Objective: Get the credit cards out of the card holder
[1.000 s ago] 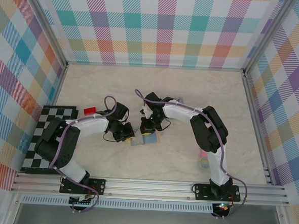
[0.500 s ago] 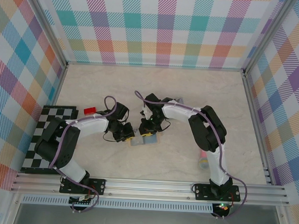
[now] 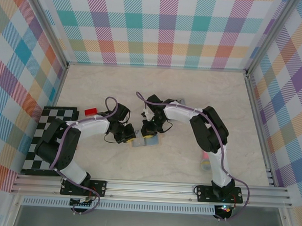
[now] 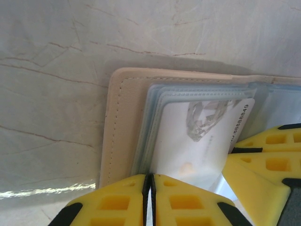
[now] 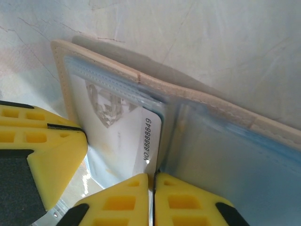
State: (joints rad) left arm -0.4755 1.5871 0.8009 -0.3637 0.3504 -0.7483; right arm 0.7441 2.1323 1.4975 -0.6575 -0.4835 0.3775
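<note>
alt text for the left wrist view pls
An open card holder lies on a pale marbled table, a pale numbered card tucked in its clear sleeves. The left claw, yellow fingers closed together, meets the holder's edge at the bottom, and the right claw, also closed, reaches in from the right beside the card's corner.

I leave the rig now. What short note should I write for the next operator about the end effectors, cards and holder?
Left end effector: shut, tips at the edge of the open card holder.
Right end effector: shut, tips by the fold, at the corner of the pale card; whether it grips anything cannot be told.
Done: red card lies on the table beside the checkered board.
Left: pale card is still in its clear sleeve; pull it out.
</note>
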